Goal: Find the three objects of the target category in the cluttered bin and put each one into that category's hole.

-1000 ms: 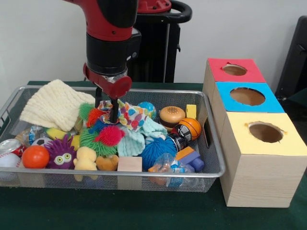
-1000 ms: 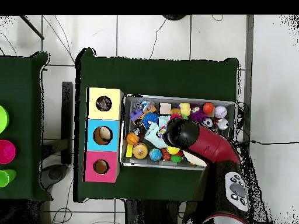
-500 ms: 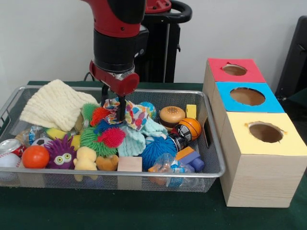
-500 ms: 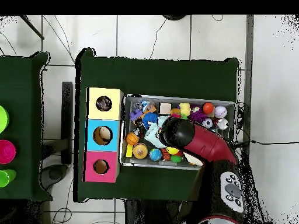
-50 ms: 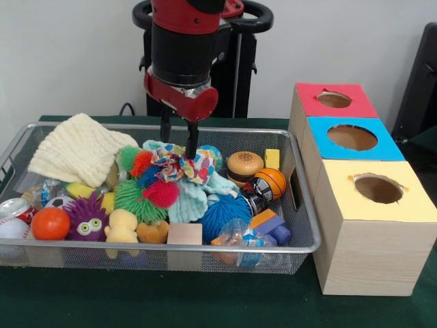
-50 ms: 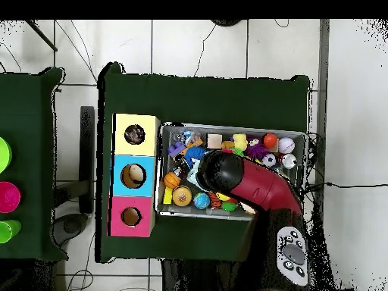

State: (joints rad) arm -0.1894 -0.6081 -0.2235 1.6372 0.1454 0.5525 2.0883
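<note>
Wire mesh bin (image 5: 304, 236), green table, front view

Gripper (image 5: 179, 143): hangs over the bin's centre from 12 o'clock, two dark fingers (image 5: 192, 140) pointing down, jaws open above the patterned cloth (image 5: 183, 166). Cloth is multicoloured, bunched, resting on the toy pile just below the fingertips.

Contents around the cloth:
- 9 to 10 o'clock: cream knitted cloth (image 5: 78, 149), draped over the bin's far left corner
- 8 o'clock: green spiky ball (image 5: 131, 199) with a pink spiky ball (image 5: 161, 193) touching it
- 7 o'clock: purple spiky toy with eyes (image 5: 85, 219), orange ball (image 5: 50, 223) beside it, yellow soft figure (image 5: 122, 227)
- 6 o'clock: pale mint cloth (image 5: 188, 200), wooden block (image 5: 184, 234) against the near wall
- 5 o'clock: blue spiky ball (image 5: 224, 212), clear plastic bottle (image 5: 240, 237)
- 3 o'clock: toy hamburger (image 5: 244, 165), small basketball (image 5: 272, 182), yellow block (image 5: 272, 158)

Sorting boxes, at 3 o'clock of the bin, in a row: red-topped box (image 5: 334, 100) farthest, blue-topped box (image 5: 352, 138) middle, yellow-topped box (image 5: 377, 190) nearest, each with one round hole in its top

Overhead view: the arm (image 6: 250, 186) covers the bin's middle; gripper hidden beneath it
</note>
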